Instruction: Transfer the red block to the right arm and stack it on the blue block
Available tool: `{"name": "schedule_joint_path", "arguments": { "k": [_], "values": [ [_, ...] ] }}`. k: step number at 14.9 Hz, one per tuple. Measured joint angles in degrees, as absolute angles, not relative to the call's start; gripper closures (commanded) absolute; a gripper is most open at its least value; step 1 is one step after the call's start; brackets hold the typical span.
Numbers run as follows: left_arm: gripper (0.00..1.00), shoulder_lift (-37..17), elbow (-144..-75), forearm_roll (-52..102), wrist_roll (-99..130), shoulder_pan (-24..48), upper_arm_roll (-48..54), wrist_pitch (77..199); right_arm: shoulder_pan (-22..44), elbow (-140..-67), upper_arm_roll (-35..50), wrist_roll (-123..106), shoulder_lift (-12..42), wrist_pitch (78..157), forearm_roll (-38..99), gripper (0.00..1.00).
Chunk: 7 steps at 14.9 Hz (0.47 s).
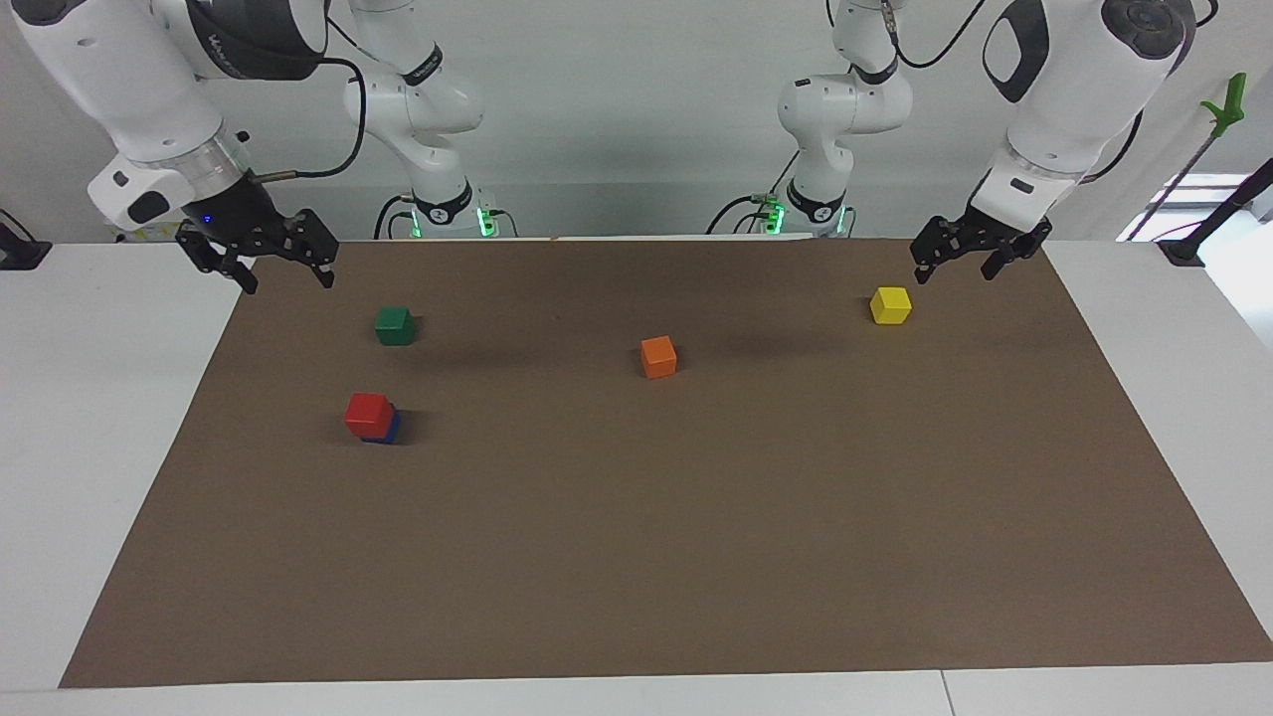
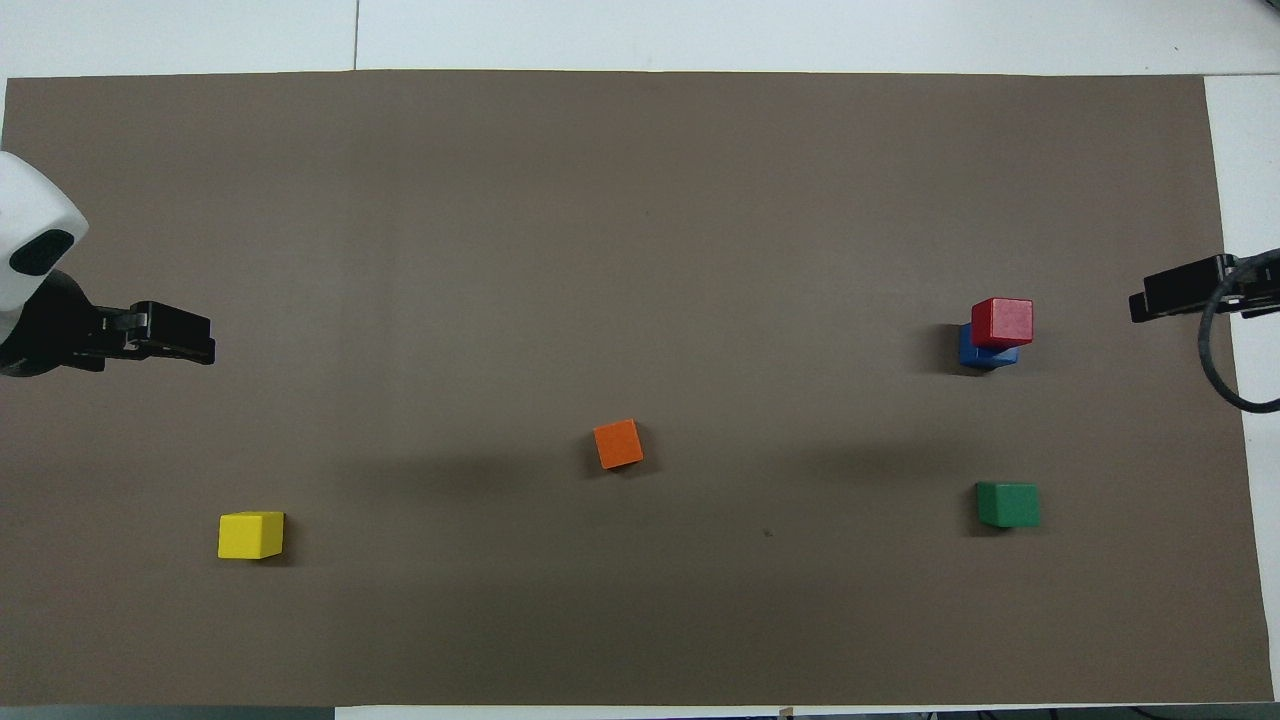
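- Red block sits on top of the blue block, slightly offset so a strip of blue shows below one side; the pair stands on the brown mat toward the right arm's end of the tabletop.
- Seen from above, with twelve o'clock pointing away from the robots, the stack lies at about two o'clock from the orange block, well apart from it.
- Green block sits nearer to the robots than the stack, at roughly six o'clock from it in the overhead view, apart from it.
- Orange block rests near the middle of the mat, turned a little out of square with the mat's edges.
- Yellow block lies toward the left arm's end, at about eight o'clock from the orange block in the overhead view.
- Right gripper, with a small blue light at its wrist, hangs raised over the mat's edge at the right arm's end; its fingers are spread and hold nothing.
- Left gripper hangs over the mat's edge at the left arm's end, well apart from the yellow block, higher than it and not touching; its fingers are spread and empty.
- Both arms are up and clear of every block.
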State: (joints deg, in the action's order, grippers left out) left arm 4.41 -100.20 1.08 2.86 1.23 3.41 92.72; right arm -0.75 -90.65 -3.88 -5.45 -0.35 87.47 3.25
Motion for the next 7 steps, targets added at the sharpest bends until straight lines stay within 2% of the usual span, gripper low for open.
{"name": "schedule_joint_path", "arguments": {
  "k": [7],
  "values": [
    [0.00,4.4,-100.2,1.1,2.0,1.2,3.4,92.7,-2.8,-89.7,-3.3,-5.5,-0.2,86.6,-2.3,0.00]
  ]
}}
